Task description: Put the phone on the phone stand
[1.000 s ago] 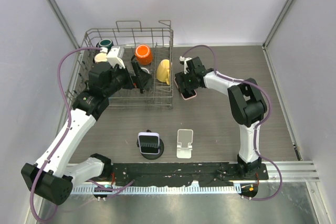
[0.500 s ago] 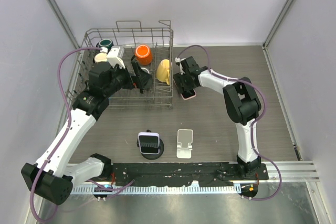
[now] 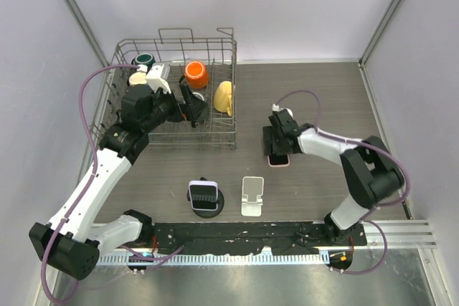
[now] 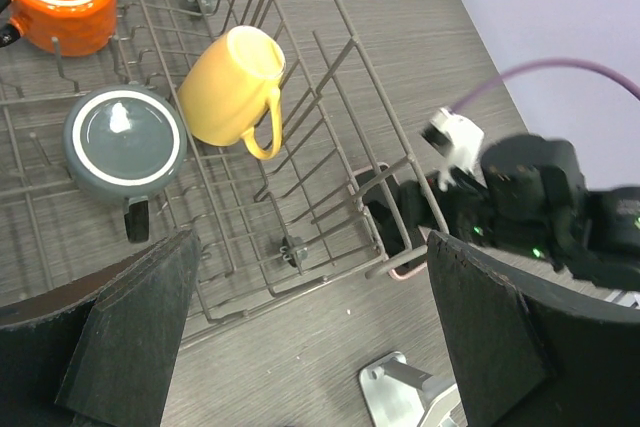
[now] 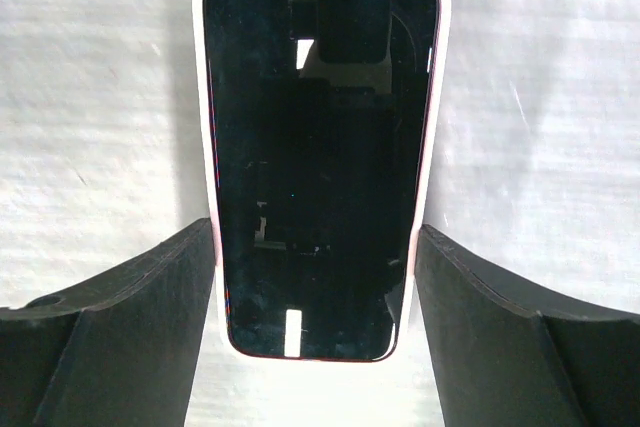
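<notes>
The phone [image 5: 320,157], dark-screened in a pale pink case, lies flat between my right gripper's [image 5: 316,292] fingers, which press on both of its long edges. In the top view that gripper [image 3: 277,150] holds the phone [image 3: 278,162] low over the table, right of centre. The empty white phone stand [image 3: 252,196] stands near the front edge, down and left of the phone. My left gripper [image 3: 188,107] hangs open over the wire rack [image 3: 224,142], with nothing between its fingers [image 4: 130,327].
A black stand [image 3: 206,206] left of the white one carries a purple phone. The rack holds a yellow mug [image 3: 223,97], an orange mug [image 3: 196,72], a grey mug [image 4: 125,142] and other cups. Grey walls close in the table.
My right gripper has carried the phone away from beside the rack, right and toward the front of the table. The left arm has stayed still.
</notes>
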Motion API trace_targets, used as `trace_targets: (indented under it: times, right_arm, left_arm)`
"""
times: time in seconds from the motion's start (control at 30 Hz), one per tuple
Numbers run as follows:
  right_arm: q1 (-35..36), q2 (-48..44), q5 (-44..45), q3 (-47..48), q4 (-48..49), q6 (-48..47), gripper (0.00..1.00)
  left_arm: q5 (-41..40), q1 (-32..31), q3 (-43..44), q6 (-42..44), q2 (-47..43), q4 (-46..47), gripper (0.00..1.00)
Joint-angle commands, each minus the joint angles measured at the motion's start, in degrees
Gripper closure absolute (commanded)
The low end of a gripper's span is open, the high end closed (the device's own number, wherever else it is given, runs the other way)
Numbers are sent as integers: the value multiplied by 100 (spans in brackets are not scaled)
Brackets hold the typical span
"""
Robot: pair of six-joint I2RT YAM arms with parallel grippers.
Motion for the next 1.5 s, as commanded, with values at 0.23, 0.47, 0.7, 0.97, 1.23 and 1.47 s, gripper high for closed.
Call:
trace_targets:
  times: [0.23, 0.47, 0.7, 0.97, 1.23, 1.47]
  right_arm:
    - [93, -1081, 501, -599, -103, 471, 20]
    - [93, 0, 615, 428, -384, 488, 17]
    - [93, -182, 544, 483, -622, 339, 13]
    - [-56, 256, 773, 1368, -929, 198, 13]
    - [-161, 1073, 799, 2353, -1262, 171, 13]
    - [-240, 1127, 1028, 2338, -1361, 180, 13]
  left_arm:
    - [261, 25, 750, -502, 231, -457, 0]
    - [289, 16, 1227, -679, 108, -476, 0]
    - [77, 16, 1026, -196, 249, -346, 0]
    - [288, 25, 463, 59, 100, 69, 0]
    - [112, 25, 137, 174, -226, 166, 0]
    - [218, 16, 111, 121, -182, 201, 0]
